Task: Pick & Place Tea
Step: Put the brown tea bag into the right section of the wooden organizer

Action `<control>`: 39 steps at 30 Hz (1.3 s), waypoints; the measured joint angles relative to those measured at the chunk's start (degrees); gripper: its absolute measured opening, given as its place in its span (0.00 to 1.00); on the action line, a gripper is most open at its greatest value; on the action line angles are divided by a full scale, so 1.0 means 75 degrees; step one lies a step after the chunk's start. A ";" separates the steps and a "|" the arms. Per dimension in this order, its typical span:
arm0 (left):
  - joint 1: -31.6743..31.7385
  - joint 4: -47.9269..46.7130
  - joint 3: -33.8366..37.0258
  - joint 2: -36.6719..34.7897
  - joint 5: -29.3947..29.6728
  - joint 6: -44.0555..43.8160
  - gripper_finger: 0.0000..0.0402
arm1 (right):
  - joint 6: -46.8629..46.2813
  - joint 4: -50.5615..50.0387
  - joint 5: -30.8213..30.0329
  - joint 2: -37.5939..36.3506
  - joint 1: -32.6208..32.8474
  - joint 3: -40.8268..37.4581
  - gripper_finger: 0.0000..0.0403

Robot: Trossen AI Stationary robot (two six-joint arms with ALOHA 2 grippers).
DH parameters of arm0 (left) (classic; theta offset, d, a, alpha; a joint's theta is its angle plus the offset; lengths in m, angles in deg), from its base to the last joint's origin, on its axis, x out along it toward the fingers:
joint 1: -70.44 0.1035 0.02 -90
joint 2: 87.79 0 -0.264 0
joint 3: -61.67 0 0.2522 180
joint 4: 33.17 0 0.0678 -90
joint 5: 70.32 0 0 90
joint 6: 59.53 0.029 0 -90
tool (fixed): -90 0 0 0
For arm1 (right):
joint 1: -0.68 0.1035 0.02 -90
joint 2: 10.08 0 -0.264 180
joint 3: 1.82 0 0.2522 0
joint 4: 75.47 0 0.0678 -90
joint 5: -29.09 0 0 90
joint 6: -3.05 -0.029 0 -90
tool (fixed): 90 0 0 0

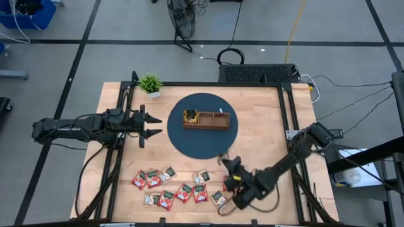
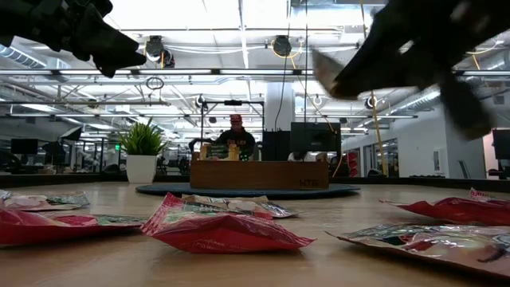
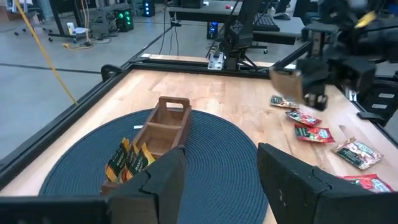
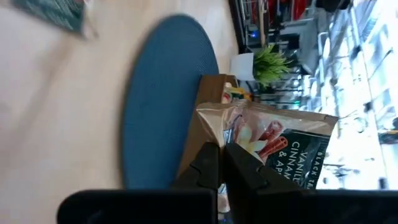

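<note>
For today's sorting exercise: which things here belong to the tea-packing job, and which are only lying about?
Part of the job:
- tea sachets spread on the table
- sachet pinched in the right gripper
- wooden tray on the round blue mat
- left gripper, open and waiting beside the mat

Just lying about:
- small potted plant
</note>
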 joint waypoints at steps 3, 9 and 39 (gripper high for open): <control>0.0003 0.0000 0.0000 0.0000 0.0003 0.0308 0.50 | 0.1970 0.2114 -0.0108 0.0001 -0.0412 -0.0673 0.00; 0.0000 0.0048 0.0000 0.0057 -0.0005 0.0979 0.50 | 0.6246 0.7402 -0.0043 0.0000 -0.1274 -0.1828 0.00; 0.0288 0.8013 -0.0581 0.6281 0.1036 0.0681 0.50 | 0.6493 1.0705 0.3694 0.0000 -0.4428 -0.2232 0.01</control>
